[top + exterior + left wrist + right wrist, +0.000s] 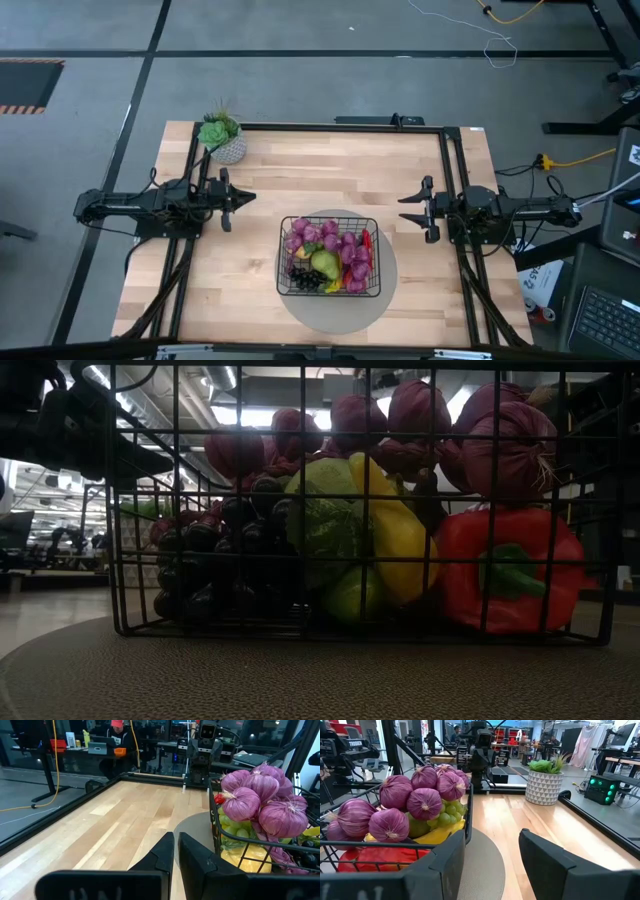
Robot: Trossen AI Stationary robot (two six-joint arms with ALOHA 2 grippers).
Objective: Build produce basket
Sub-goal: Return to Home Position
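A robotics lab — workbenches (65,750) crowded with gear, loose cables (500,47) on a taped grey floor (300,80).

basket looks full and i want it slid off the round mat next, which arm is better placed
Right, marginally: the right end effector looks closer to the basket rim and is open; the left end effector is farther off and shut.
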